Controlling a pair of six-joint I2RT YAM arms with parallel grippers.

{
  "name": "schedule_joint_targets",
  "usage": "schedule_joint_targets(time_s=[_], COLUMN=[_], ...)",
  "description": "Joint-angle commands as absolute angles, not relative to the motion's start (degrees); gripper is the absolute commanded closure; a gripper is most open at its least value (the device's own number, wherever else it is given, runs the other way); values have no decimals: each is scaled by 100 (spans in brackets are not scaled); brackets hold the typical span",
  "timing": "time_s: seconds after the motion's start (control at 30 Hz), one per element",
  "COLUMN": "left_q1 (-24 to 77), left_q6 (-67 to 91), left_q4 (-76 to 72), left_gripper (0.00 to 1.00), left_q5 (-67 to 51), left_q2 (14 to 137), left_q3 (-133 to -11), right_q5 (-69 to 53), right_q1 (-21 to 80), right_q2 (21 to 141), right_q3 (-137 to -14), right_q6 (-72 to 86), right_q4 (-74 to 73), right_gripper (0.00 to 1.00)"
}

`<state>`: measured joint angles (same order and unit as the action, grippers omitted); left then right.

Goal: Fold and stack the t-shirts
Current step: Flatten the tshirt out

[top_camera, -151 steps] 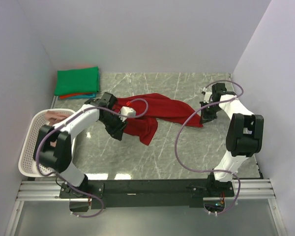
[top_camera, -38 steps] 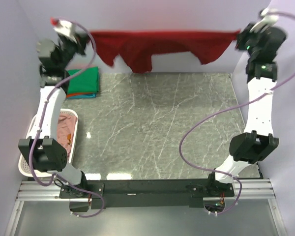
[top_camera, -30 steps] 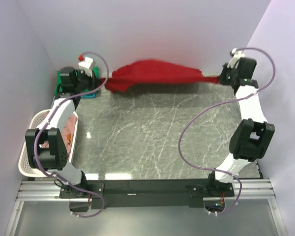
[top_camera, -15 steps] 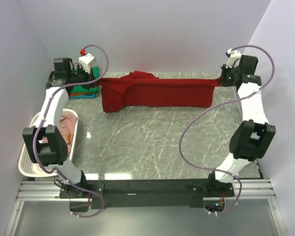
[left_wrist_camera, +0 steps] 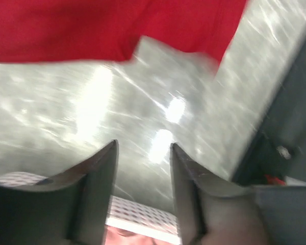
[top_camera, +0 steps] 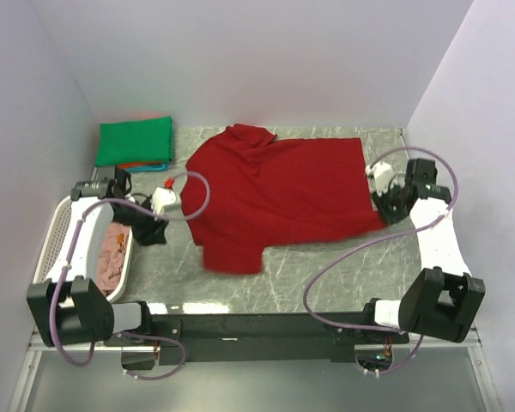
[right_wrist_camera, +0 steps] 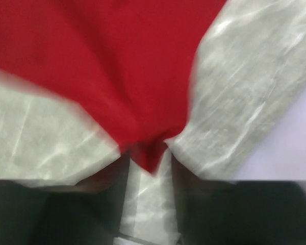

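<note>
Top external view shows the dark red t-shirt [top_camera: 279, 193], half a second ago a band stretched between both arms at the far edge, now spread across the middle of the table [top_camera: 326, 266], so folding can likely begin. The left gripper [left_wrist_camera: 144, 147] has let go, its jaws apart and empty. The right gripper [right_wrist_camera: 149, 159] straddles a cloth corner; whether it pinches, I cannot tell. The cloth lies mostly smooth, with one sleeve jutting toward the near edge.

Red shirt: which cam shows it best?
Top external: nearly the whole red shirt shows, spread on the table. Left wrist catches only its edge; right wrist, a blurred corner up close.
</note>
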<state>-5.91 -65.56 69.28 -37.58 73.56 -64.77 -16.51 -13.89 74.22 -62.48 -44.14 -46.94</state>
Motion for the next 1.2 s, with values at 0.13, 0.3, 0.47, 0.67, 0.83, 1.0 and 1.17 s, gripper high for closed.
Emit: schedule_joint_targets(time_s=[0.13, 0.3, 0.47, 0.67, 0.83, 1.0, 1.17], left_q1=[-580, -563, 277, 1203, 1292, 1327, 1310], left_q6=[-7069, -5302, -3248, -2277, -2294, -2583, -2865], left_q4=[7396, 6567, 4480, 3481, 3314, 3559, 3700], left_gripper=[35, 48, 56, 57, 59, 61, 61], left_q5=[-3647, -4103, -3372, -2251, -1602, -1293, -695], left_q2=[6583, 7801, 8278, 9227, 10063, 10196, 9977], left_q3=[-6196, -6687, -6505, -6468, -6452, -6119, -5678], right_q5=[-1580, -1881, -1382, -818, -169, 360, 555], right_q1=[-1556, -1494, -1161, -704, -580, -554, -510], right_q2=[7188, 8445, 9130, 9842, 10327, 10503, 10021], right_q3=[-6334, -7311, -7453, -7321, -7277, -6945, -6399], right_q6=[-5521, -4422, -3676, -3147, -3050, -3216, -3533], right_q4=[-5537, -5774, -5380, -4896, -4667, -4615, -4561], right_gripper=[13, 21, 37, 47, 51, 54, 55])
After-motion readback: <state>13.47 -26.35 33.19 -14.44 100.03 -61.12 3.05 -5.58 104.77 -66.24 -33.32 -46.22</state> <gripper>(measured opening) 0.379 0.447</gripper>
